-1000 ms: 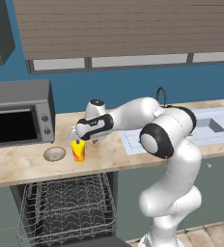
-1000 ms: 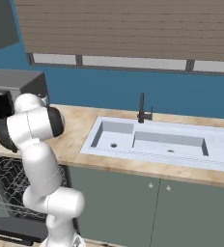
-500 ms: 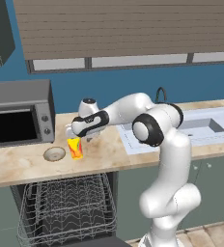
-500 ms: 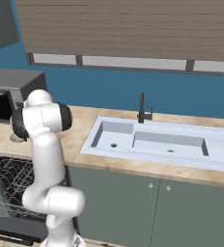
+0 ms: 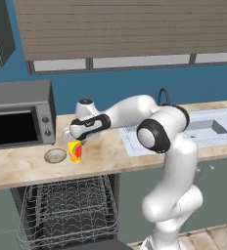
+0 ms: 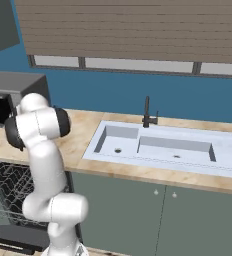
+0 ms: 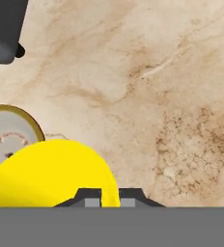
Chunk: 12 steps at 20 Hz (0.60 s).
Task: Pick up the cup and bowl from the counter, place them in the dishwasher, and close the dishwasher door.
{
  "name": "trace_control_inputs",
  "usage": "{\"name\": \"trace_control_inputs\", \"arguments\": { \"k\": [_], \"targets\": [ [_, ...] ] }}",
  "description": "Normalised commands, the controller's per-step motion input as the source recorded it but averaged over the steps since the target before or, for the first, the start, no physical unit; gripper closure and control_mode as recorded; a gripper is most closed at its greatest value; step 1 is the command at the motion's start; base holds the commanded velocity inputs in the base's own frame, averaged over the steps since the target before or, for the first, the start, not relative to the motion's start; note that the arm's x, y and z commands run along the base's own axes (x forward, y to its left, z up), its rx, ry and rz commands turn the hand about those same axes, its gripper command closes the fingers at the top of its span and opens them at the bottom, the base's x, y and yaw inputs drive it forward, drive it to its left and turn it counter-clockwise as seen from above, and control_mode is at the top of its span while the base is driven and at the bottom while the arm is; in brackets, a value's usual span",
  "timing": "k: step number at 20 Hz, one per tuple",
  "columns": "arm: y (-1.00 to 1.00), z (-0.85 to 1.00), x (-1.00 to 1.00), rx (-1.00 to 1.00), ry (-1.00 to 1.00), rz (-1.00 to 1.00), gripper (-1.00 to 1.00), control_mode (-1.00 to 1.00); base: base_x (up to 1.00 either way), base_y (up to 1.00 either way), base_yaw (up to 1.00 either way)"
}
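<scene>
Cup (image 5: 75, 151) carried left, beside bowl (image 5: 55, 156)

Yellow cup (image 5: 75, 151) with red-orange markings; pale bowl (image 5: 55, 156) with a tan rim. Beige marbled counter (image 5: 110, 156), white sink (image 6: 163, 148), grey microwave (image 5: 18, 113) with black window, blue wall (image 6: 118, 95).

Matt beige marble-patterned stone surface (image 5: 110, 156), smooth glossy yellow plastic-looking cup (image 5: 75, 151), grey metal wire dishwasher rack (image 5: 69, 207), smooth white sink (image 6: 158, 150)
</scene>
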Motion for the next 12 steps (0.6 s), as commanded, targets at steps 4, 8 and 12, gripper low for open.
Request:
{"name": "trace_control_inputs", "arguments": {
  "k": [4,8,12],
  "targets": [
    [-0.41,0.05,-0.62,0.0,-0.1,0.04,1.0,-1.0,0.0,0.0,0.0],
    [-0.23,0.32,-0.57,0.01,-0.11,0.04,1.0,-1.0,0.0,0.0,0.0],
    [-0.01,0.49,-0.49,0.0,-0.1,0.07,1.0,-1.0,0.0,0.0,0.0]
  ]
}}
